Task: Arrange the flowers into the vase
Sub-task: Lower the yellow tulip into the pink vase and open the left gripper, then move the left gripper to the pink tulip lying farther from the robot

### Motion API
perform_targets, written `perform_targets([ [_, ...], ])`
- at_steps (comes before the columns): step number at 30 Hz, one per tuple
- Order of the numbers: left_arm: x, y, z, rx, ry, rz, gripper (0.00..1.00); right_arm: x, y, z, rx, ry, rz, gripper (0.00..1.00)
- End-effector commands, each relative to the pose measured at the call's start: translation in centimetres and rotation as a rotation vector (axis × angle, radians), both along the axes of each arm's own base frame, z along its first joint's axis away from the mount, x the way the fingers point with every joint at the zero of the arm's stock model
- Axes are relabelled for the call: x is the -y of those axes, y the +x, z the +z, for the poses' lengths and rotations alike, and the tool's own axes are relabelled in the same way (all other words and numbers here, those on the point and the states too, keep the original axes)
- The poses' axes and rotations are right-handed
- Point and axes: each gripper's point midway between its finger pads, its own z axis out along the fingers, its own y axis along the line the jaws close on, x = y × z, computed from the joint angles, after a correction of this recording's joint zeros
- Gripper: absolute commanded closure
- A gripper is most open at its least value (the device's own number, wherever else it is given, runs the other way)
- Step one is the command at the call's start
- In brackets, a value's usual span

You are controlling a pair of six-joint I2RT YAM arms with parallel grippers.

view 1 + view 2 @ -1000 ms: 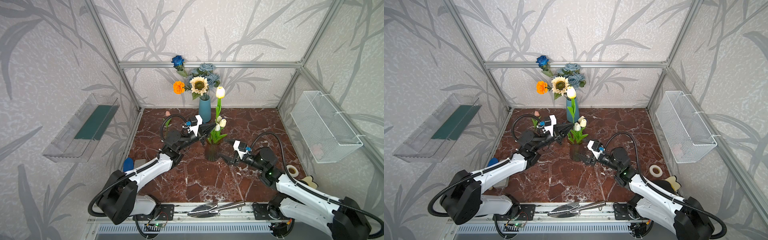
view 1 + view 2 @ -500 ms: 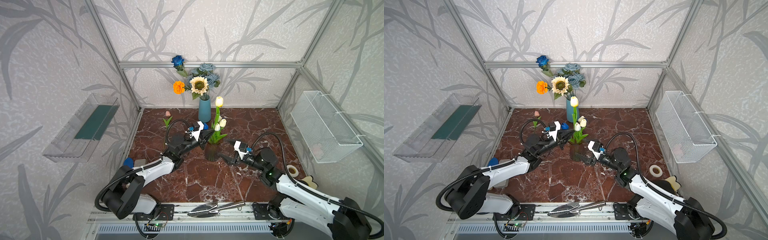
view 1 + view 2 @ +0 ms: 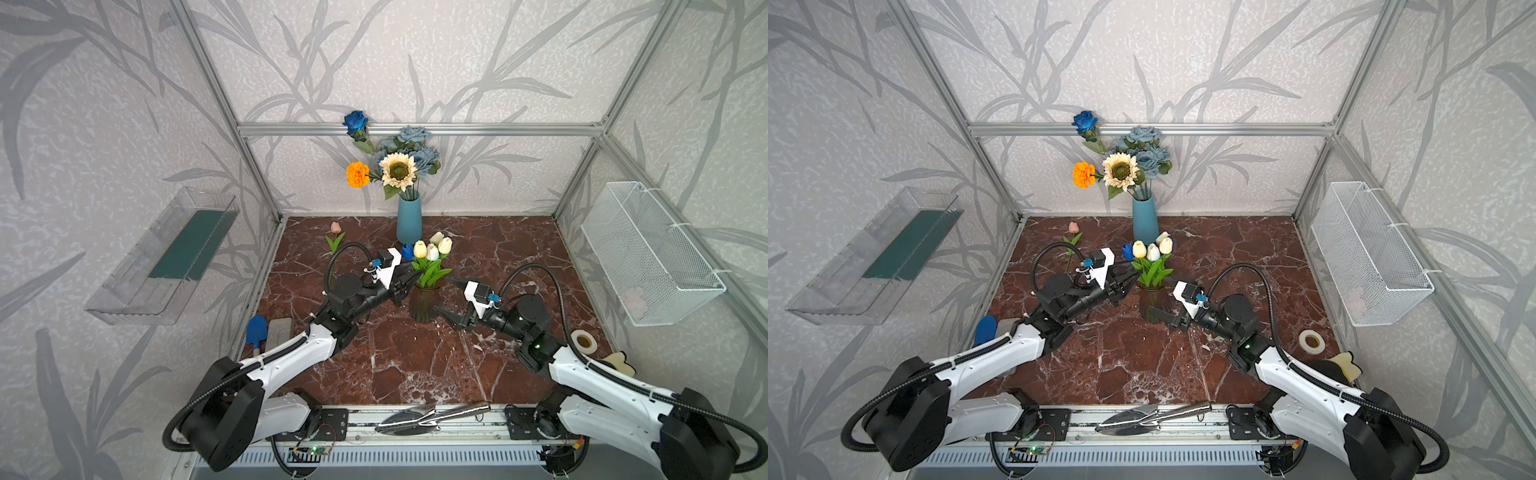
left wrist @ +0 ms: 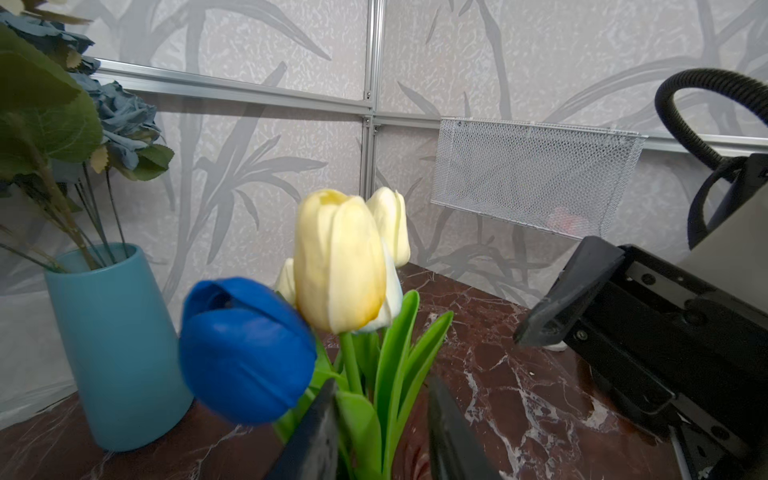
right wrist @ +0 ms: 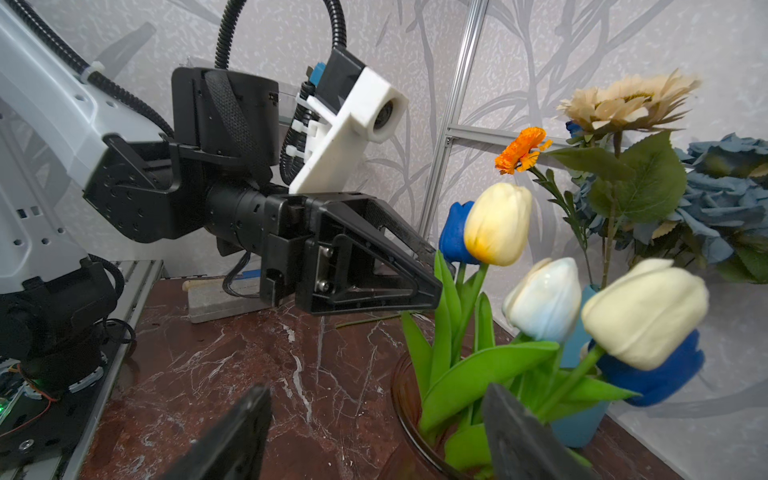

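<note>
Mid-table, in the near vase (image 3: 423, 307): tulip bunch (image 3: 432, 251). Just behind, by the far wall: far vase (image 3: 409, 222). Far left: lone tulip (image 3: 335, 227). Near right: tape roll (image 3: 584, 341).

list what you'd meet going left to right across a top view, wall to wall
In a top view: clear wall tray → blue trowel → pink tulip → glass vase of tulips → tape roll → wire basket

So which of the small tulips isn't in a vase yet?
The pink tulip, lying alone on the red marble tabletop; the yellow, white and blue tulips stand in the dark glass vase.
</note>
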Motion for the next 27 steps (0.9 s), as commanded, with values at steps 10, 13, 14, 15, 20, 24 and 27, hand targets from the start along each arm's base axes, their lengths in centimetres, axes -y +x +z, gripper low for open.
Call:
perform_targets([
  [10, -5.3, -4.4, 7.6, 0.145, 0.029, 0.123, 0.51, 0.4, -0.4, 1.2, 0.108, 0.028, -0.018, 0.11],
  [13, -8.9, -3.1, 8.6, 0.202, 0.021, 0.348, 0.47, 0.6, -0.5, 1.3, 0.121, 0.033, -0.024, 0.09],
  [14, -10.4, -2.4, 8.6, 0.209, 0.021, 0.444, 0.44, 0.7, -0.6, 1.2, 0.123, 0.034, -0.023, 0.09],
  [15, -12.5, -1.5, 8.3, 0.204, 0.018, 0.567, 0.41, 0.7, -0.7, 1.2, 0.126, 0.036, -0.023, 0.09],
  [20, -22.3, 3.0, 3.3, -0.048, -0.031, 1.053, 0.36, 1.4, -0.7, 1.3, 0.152, 0.064, -0.058, 0.09],
  [24, -27.4, 5.8, -4.1, -0.349, -0.076, 1.221, 0.36, 1.7, -0.6, 0.8, 0.159, 0.062, -0.079, 0.09],
  [27, -28.5, 7.5, -8.9, -0.490, 0.027, 1.274, 0.35, 1.8, -0.6, 0.6, 0.159, 0.061, -0.083, 0.08],
])
